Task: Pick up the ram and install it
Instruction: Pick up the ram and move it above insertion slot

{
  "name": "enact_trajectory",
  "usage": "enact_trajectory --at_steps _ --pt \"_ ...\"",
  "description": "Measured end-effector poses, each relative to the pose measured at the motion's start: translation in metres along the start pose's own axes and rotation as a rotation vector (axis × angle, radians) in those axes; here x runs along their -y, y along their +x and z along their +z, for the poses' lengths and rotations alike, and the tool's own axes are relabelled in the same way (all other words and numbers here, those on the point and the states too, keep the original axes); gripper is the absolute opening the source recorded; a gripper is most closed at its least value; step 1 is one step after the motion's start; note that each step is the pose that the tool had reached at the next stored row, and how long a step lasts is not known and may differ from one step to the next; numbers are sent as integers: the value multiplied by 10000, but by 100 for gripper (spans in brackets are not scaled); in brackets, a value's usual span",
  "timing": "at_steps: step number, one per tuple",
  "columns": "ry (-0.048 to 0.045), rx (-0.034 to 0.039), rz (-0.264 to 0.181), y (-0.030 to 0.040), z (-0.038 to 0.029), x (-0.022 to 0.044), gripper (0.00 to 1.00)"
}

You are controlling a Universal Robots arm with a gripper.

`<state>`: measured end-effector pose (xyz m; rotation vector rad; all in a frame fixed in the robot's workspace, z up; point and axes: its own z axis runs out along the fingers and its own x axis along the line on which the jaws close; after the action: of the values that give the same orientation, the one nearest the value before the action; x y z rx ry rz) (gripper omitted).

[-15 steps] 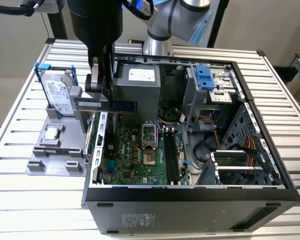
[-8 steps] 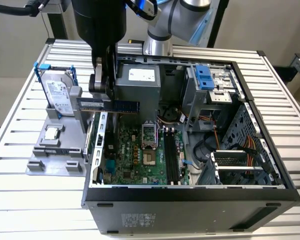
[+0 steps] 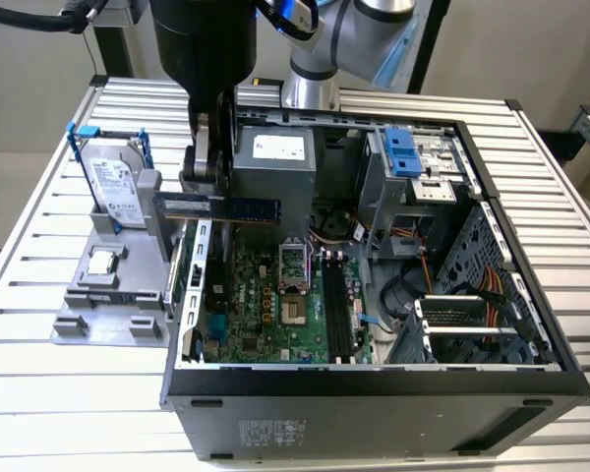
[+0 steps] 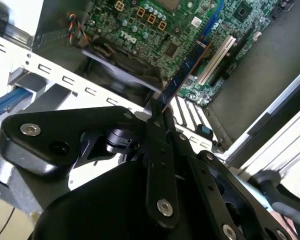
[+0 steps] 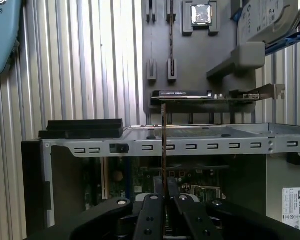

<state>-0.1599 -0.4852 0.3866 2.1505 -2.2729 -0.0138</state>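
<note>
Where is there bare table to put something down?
Bare slatted table lies between the grey parts holder and the near edge, plus a strip beside the holder at the exterior view's left. Crowded: the open computer case, where the hand holds the ram.

We carry ram (image 3: 246, 207) pinched in gripper (image 3: 201, 189), over case wall (image 3: 177, 295). Close by ram, power supply (image 3: 272, 162): tight. Below, motherboard (image 3: 275, 305) open from above, free room there. On exterior view's right, drive cage (image 3: 413, 162) and cables (image 3: 492, 300) crowd space. On exterior view's left, hard drive (image 3: 113, 187) stands upright near gripper.
</note>
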Motion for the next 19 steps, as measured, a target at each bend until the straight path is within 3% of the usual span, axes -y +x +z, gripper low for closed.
enact_trajectory --at_steps 19 --pt "0 0 0 -7 -2 133 0"
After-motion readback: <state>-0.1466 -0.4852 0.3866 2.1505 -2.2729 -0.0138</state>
